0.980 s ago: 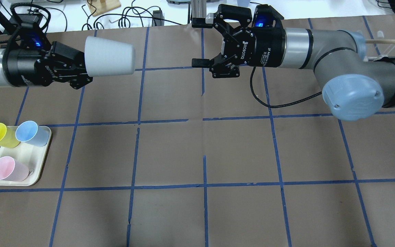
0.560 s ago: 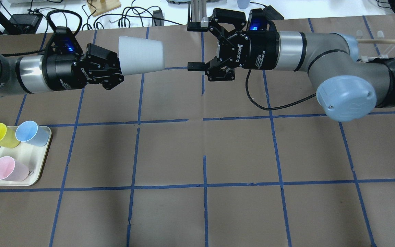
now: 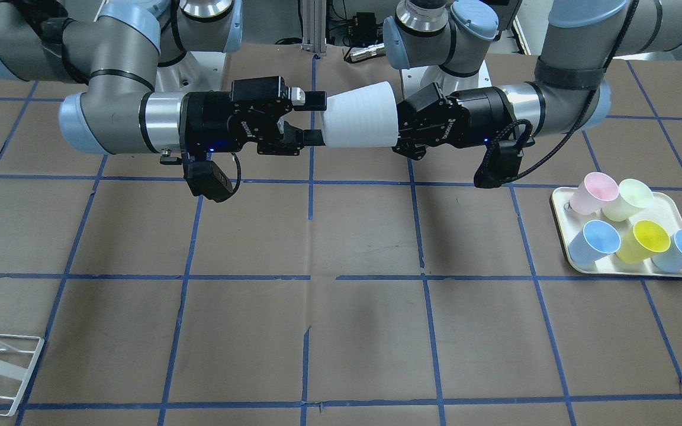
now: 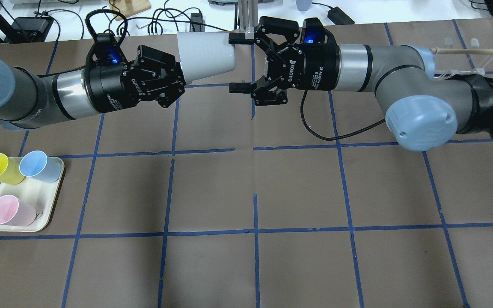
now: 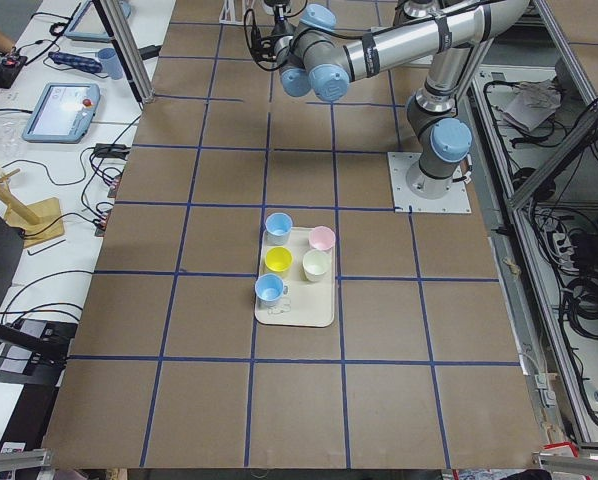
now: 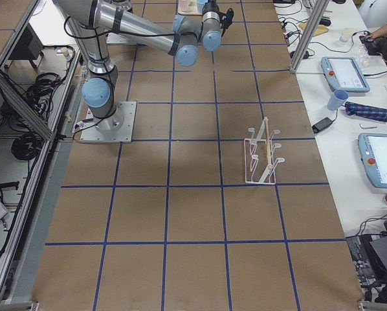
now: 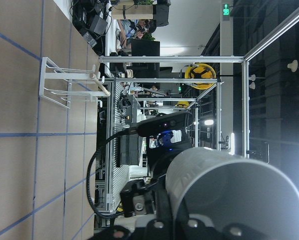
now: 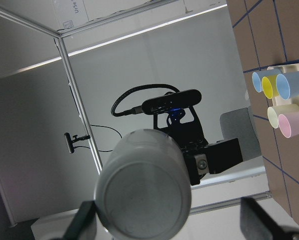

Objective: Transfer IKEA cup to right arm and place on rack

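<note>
The IKEA cup (image 4: 206, 57), pale grey-white, lies on its side in the air over the far middle of the table. My left gripper (image 4: 179, 78) is shut on its rim end. The cup's closed base points at my right gripper (image 4: 240, 63), which is open. In the front-facing view the cup (image 3: 357, 115) has its base just between the right gripper's (image 3: 316, 118) spread fingers, and I cannot tell if they touch it. The right wrist view shows the cup's base (image 8: 144, 185) close up. The white wire rack (image 4: 477, 55) stands at the far right, behind the right arm.
A cream tray (image 4: 49, 214) at the near left holds several coloured cups standing upright. The rack also shows in the exterior right view (image 6: 261, 159). Cables and a wooden stand lie beyond the table's far edge.
My left arm has carried the cup to the right and farther from me, up to the right gripper. The right gripper has shifted slightly left and stays open.
</note>
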